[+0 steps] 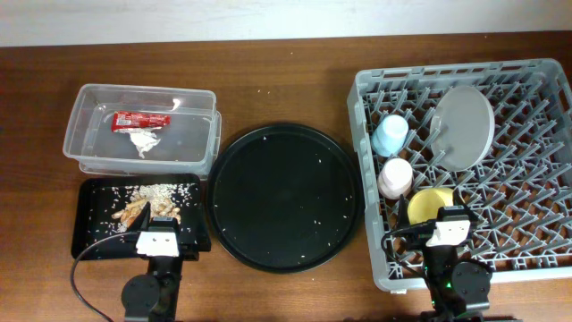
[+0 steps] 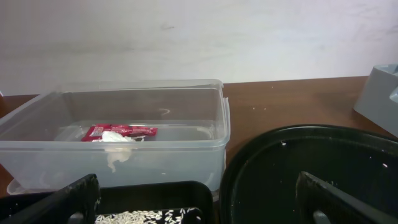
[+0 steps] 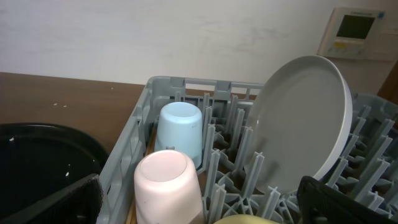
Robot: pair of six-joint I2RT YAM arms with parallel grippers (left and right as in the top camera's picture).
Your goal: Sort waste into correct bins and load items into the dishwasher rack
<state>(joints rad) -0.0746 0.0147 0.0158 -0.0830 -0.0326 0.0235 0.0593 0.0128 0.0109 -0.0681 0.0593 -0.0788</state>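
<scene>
1. Left claw (image 2: 198, 182): fingers spread wide, nothing between them. It hovers over the near edge of the shallow black tray (image 1: 94, 234).
2. Right claw (image 3: 200, 186): also spread wide and empty. It sits over the near side of the dishwasher rack (image 1: 536, 73), right above the yellow bowl (image 1: 427, 204).
3. Clear tub (image 1: 89, 100): far left of the worktop (image 1: 286, 80), right behind the black tray. The red wrapper (image 1: 140, 119) and white tissue (image 1: 146, 141) lie inside it, touching.
4. The black tray holds beige flaky scraps (image 1: 159, 190) and an orange-brown piece (image 1: 134, 213), close together.
5. Round black tray (image 1: 286, 192): between the bins and the rack, with only white crumbs on it.
6. Rack, left column: the light-blue cup (image 3: 180, 134) is farther back, with the pink cup (image 3: 168, 186) just beside it on the nearer side. Both look bottom-up.
7. Grey-white plate (image 3: 305, 118): on edge among the pegs, tilted, to the right of the cups.
</scene>
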